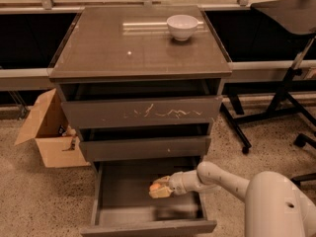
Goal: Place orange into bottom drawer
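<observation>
The orange (155, 186) sits in the gripper (159, 189), which reaches in from the right over the open bottom drawer (123, 194). The tan fingers (163, 193) are opening around the fruit, and only a small patch of its skin shows at the tip. It looks to be a little above the drawer floor, toward the right half, though how high is hard to judge.

The fruit is probably light and firm, with a slightly yielding skin, so a moderate squeeze across its widest part should hold it without bruising. Being a smooth ball, it could slip out if pinched off-centre, and once let go it may roll (the drawer floor is flat and bare, with nothing to stop it but the walls). A low release near the floor would limit that.

The drawer is pulled well out, its plain front nearest the camera. Above it are the middle drawer (143, 148) and the scratched top drawer (140, 111), each only slightly out. The cabinet's glossy worktop (113, 48) carries a white bowl (181, 26) near its back right corner.

The cabinet stands on a speckled floor (34, 201). An open cardboard box (47, 132) is to its left and a dark wheeled stand (276, 107) to its right.
</observation>
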Motion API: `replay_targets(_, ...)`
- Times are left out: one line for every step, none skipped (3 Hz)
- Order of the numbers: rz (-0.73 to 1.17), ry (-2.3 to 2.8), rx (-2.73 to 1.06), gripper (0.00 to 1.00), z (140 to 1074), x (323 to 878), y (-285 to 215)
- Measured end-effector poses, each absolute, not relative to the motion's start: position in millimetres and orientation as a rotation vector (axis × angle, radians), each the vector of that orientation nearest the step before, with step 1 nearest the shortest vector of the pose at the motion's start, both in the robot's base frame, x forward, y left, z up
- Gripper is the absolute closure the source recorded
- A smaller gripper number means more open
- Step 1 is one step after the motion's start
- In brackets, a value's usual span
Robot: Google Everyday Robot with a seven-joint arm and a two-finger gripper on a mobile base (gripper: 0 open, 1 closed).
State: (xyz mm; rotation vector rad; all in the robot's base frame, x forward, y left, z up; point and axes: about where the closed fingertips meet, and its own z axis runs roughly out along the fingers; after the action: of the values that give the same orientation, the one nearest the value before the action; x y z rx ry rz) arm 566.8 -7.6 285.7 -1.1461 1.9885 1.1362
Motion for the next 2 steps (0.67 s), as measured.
replay_targets(1.177,1.982,-1.109,0.39,268.8,574.3,-13.2)
replay_targets(1.193,1.979,-1.078,0.16,260.5,578.2,-20.4)
